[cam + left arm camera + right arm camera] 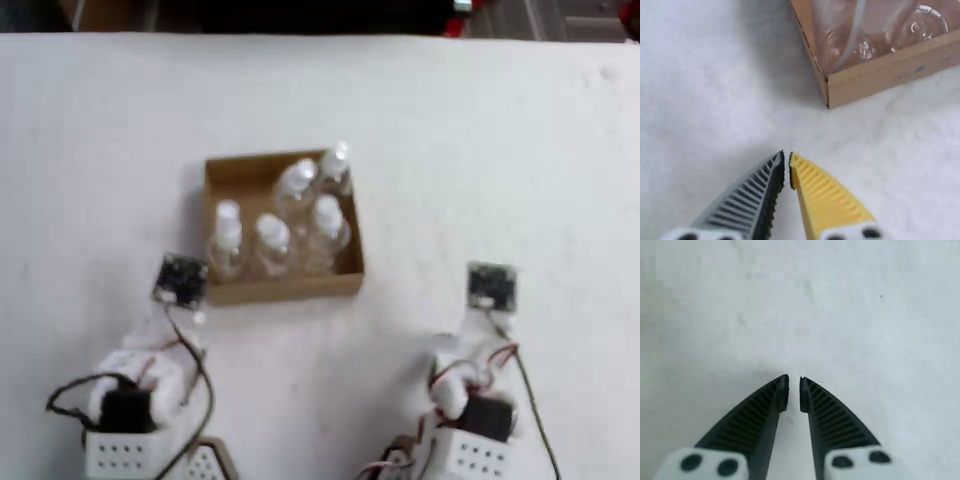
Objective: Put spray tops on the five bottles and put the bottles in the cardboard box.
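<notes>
High view: five bottles [272,240], tops seemingly on, stand in the cardboard box [283,287] on the bench [500,130] — task looks finished; left wrist view: left jaws clenched, empty, near the box's corner; right wrist view: right jaws clenched, empty

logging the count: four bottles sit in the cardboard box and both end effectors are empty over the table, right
Not four: the high view shows five bottles in the cardboard box. The rest stands: the left end effector and the right end effector are both empty over the table.
</notes>
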